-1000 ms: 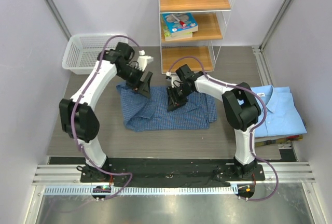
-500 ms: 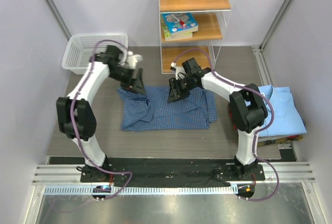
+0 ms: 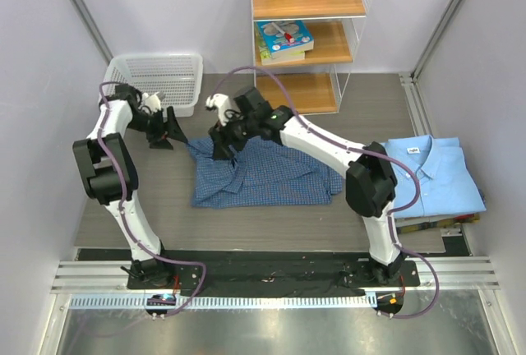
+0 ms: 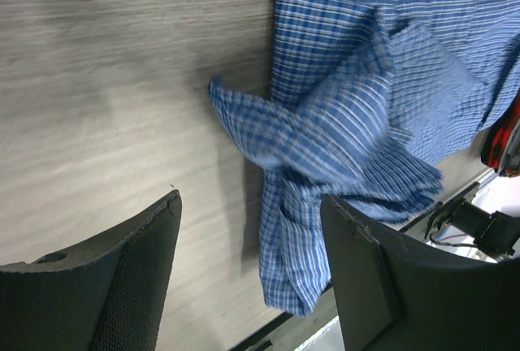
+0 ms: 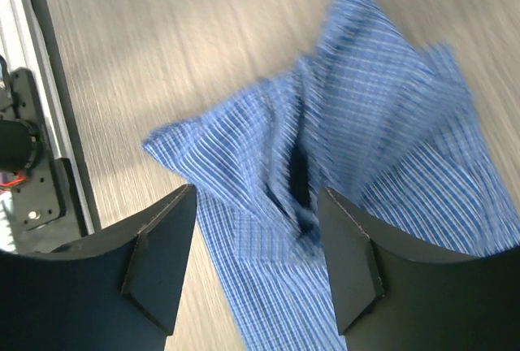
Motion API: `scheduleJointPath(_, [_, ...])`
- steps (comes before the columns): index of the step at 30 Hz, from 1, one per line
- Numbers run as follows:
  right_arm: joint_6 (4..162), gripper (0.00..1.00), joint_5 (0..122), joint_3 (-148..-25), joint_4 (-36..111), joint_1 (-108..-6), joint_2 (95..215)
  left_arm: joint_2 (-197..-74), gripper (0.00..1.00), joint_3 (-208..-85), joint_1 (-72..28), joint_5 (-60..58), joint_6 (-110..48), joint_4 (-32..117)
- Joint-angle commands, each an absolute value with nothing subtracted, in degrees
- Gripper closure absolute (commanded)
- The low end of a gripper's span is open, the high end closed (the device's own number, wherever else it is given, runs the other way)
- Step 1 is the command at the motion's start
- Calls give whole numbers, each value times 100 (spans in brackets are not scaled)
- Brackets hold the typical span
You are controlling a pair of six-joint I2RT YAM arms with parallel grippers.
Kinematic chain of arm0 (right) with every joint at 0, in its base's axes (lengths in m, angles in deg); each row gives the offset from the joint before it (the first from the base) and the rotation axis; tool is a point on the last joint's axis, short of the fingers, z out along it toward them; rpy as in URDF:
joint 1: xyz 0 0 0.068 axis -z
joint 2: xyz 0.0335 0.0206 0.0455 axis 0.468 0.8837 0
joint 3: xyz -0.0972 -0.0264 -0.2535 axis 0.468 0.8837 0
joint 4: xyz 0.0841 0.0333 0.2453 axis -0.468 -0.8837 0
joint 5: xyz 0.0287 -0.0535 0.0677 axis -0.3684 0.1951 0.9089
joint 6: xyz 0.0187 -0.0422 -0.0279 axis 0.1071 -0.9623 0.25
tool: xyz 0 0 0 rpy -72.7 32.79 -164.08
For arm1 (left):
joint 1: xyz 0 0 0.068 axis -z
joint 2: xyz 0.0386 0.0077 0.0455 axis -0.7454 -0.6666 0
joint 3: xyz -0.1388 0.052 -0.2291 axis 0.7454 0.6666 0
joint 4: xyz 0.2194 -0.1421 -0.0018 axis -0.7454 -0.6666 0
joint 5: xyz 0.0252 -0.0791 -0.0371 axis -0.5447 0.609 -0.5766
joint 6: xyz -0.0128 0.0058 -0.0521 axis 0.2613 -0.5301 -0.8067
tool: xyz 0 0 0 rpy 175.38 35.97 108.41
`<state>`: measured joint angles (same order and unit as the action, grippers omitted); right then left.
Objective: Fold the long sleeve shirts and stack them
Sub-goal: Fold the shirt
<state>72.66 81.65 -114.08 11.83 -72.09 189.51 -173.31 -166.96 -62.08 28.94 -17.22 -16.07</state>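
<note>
Top external view: the dark blue checked shirt (image 3: 271, 178) lies crumpled and partly spread on the bench (image 3: 140, 199), about midway between the two arms. Its far left corner is bunched into a raised fold. The light blue shirt (image 3: 437, 176) lies folded flat, well apart at the right edge of the bench, with the white label at its neck showing.

The left hand (image 3: 164, 130) hangs over bare bench just left of the checked shirt's far corner and near the white basket (image 3: 156, 76). Seen from its wrist, the two fingers stand wide apart with nothing between them, released, and the cloth lies beyond them, rumpled into ridges.

The right hand (image 3: 223, 143) reaches across to the same far left corner of the checked shirt, right above the bunched fold. Its wrist view shows the fingers spread apart, with blurred checked cloth peaked below the gap. No cloth is seen pinched against either pad, so the hand reads as released.

A wooden shelf (image 3: 308, 39) with books stands at the far side.
</note>
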Motion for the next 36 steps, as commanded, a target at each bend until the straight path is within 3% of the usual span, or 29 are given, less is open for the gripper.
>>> scheduleJointPath(1, [6683, 33, 7496, -11965, 1133, -7493, 19501, -17568, 31, -16665, -6138, 3069, -1865, -1133])
scheduleJointPath(5, [6815, 34, 7355, -11837, 966, -7396, 19397, -17823, 30, -16595, -6041, 3595, -1865, -791])
scheduleJointPath(8, [7147, 34, 7477, -11239, 966, -7019, 18879, -17884, 36, -16507, -5804, 4017, -1856, -693])
scheduleJointPath(10, [7333, 34, 7601, -10679, 949, -6782, 18598, -17876, 48, -16463, -5453, 4289, -1838, -746])
scheduleJointPath(11, [7421, 35, 7618, -10492, 922, -6511, 18300, -17841, 56, -16436, -5322, 4378, -1821, -780])
scheduleJointPath(12, [7448, 35, 7575, -10308, 879, -6395, 18176, -17797, 72, -16410, -4990, 4448, -1812, -789])
scheduleJointPath(15, [7562, 37, 7505, -9718, 615, -5903, 17841, -17534, 92, -16209, -4417, 4545, -2441, -422])
scheduleJointPath(18, [7597, 40, 7426, -9331, 299, -5604, 17814, -17340, 99, -16129, -3670, 4493, -2874, 202])
scheduleJointPath(20, [7597, 42, 7224, -9059, 263, -5542, 17779, -17235, 98, -16084, -3151, 4214, -3226, 572])
scheduleJointPath(22, [7580, 45, 7092, -8970, 237, -5471, 17814, -17138, 69, -16128, -2887, 3931, -3210, 686])
scheduleJointPath(24, [7545, 47, 6933, -8987, 184, -5462, 17875, -16980, 47, -16163, -2710, 3581, -3104, 643])
scheduleJointPath(29, [7413, 53, 6872, -9102, 201, -5454, 18262, -16567, 45, -15998, -3350, 3860, -2744, 510])
scheduleJointPath(31, [7404, 53, 6784, -9076, 280, -5454, 18315, -16426, 46, -16023, -3834, 3425, -2394, 354])
scheduleJointPath(36, [7395, 55, 6792, -8962, 281, -5454, 18183, -16864, 55, -16829, -3844, 2236, 248, -1164])
